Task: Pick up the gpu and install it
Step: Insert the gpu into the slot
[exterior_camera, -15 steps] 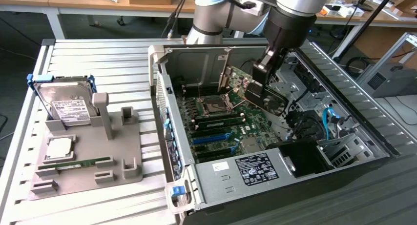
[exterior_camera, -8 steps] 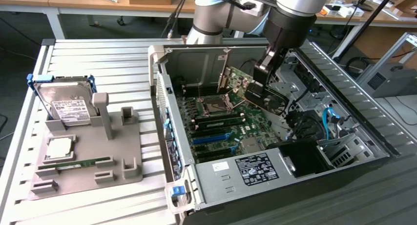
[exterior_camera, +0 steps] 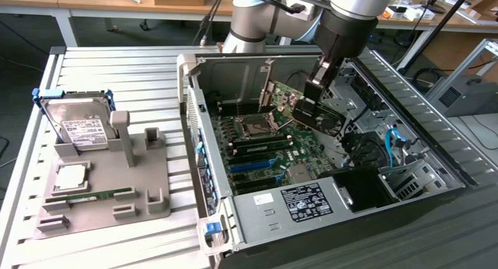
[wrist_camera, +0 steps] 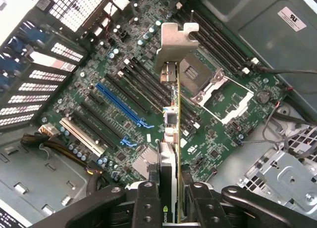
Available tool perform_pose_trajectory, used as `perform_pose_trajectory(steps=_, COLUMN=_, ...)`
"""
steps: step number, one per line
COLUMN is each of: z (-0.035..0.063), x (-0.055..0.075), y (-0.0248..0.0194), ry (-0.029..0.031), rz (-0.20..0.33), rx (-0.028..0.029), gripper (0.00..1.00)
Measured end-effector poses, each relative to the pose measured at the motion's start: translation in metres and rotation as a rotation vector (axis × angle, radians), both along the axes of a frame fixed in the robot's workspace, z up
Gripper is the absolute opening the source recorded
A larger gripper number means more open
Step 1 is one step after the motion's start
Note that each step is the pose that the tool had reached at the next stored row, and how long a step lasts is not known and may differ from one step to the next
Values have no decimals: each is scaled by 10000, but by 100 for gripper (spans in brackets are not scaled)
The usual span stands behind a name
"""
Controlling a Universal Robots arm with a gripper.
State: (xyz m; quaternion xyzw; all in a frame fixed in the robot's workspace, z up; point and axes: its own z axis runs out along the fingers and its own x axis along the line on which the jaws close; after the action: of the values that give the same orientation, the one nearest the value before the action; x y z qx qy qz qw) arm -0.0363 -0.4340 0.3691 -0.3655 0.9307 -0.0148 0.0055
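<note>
- The gripper (wrist_camera: 171,191): jaws clamped on the gpu (wrist_camera: 171,114), held edge-on.
- The gpu hung above the motherboard (wrist_camera: 124,89), inside the open computer case (exterior_camera: 265,213), its silver bracket (wrist_camera: 173,42) farthest from the gripper.

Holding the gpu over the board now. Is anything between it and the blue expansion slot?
Nothing visible. The tool grips the gpu edge-on in open air above the motherboard; the blue slot lies bare, off to one side of the card, with only low board components between. Loose cables lie off at the sides.
</note>
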Motion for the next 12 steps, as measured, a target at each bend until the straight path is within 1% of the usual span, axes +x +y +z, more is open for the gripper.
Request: perform_pose_trajectory(steps=12, z=-3, x=0, y=0, ry=0, rz=925, rx=0, gripper=27)
